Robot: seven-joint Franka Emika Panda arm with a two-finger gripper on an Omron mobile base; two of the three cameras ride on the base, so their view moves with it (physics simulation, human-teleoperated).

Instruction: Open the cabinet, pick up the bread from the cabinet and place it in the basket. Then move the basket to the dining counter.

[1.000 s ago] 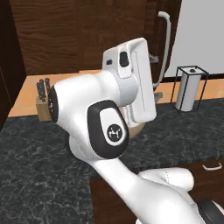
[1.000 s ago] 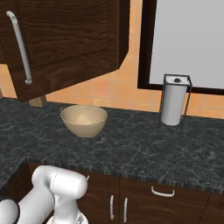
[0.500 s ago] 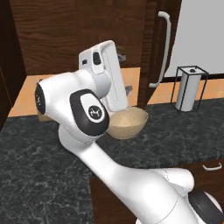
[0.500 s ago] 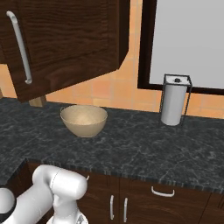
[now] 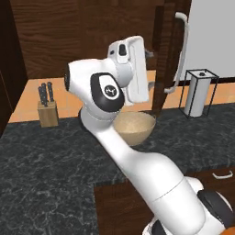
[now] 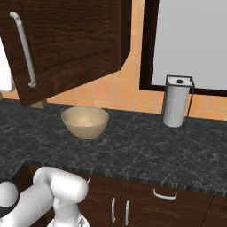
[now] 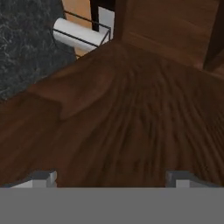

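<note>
Glossy white arm (image 5: 137, 165), dark joints

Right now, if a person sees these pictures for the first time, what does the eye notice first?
First the white arm, rising in front of the dark cabinet, whose door hangs open over the black counter. Next the tan basket on that counter below the door, with the paper towel holder further right.

cabinet (image 5: 92, 41): door swung open, edge-on, silver handle (image 5: 180, 55) facing right | arm: raised, white hand up at the cabinet opening | basket (image 5: 134, 127): on black worktop (image 5: 41, 160), partly behind arm | knife block (image 5: 47, 110): far left by wall | paper towel holder (image 5: 197, 92): right, upright
</note>
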